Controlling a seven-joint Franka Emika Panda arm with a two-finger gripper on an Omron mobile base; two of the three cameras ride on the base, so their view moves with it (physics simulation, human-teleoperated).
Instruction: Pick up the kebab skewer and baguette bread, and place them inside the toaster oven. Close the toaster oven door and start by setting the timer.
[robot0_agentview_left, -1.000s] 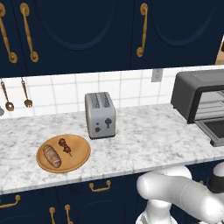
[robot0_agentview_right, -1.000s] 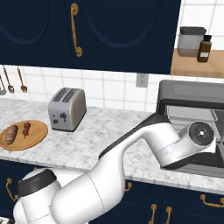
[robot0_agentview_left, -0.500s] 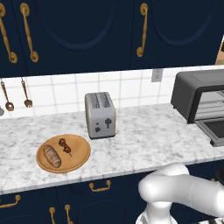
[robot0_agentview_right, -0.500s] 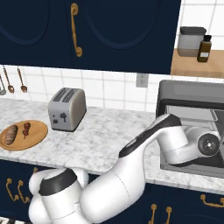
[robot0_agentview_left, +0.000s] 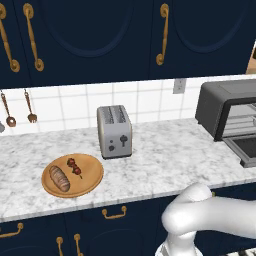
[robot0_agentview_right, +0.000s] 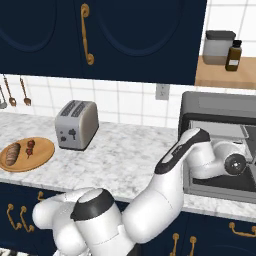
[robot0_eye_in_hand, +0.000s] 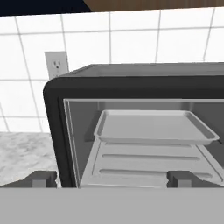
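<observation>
The toaster oven (robot0_eye_in_hand: 131, 83) stands wide open in the hand view, with a grey tray (robot0_eye_in_hand: 153, 127) on its rack. My gripper (robot0_eye_in_hand: 112, 179) faces the opening, open, its fingertips (robot0_eye_in_hand: 43, 179) far apart and holding nothing. In the right base view my arm reaches across to the toaster oven (robot0_agentview_right: 220, 107), low over the toaster oven door (robot0_agentview_right: 220, 186), which lies folded down flat. Far to the left, the baguette bread (robot0_agentview_left: 59, 178) and the kebab skewer (robot0_agentview_left: 75, 167) lie side by side on a round wooden plate (robot0_agentview_left: 92, 175). They also show as the baguette bread (robot0_agentview_right: 12, 154) and the kebab skewer (robot0_agentview_right: 30, 146).
A silver two-slot toaster (robot0_agentview_left: 115, 131) stands on the marble counter (robot0_agentview_left: 165, 160) between plate and oven. A wall outlet (robot0_eye_in_hand: 56, 64) sits on the tiles left of the oven. Utensils (robot0_agentview_left: 20, 107) hang at far left. A canister and bottle (robot0_agentview_right: 225, 49) rest on a shelf above.
My arm has sunk lower and its hand has shifted slightly right and down in front of the open oven. The gripper stays open. Food and plate have not moved.
</observation>
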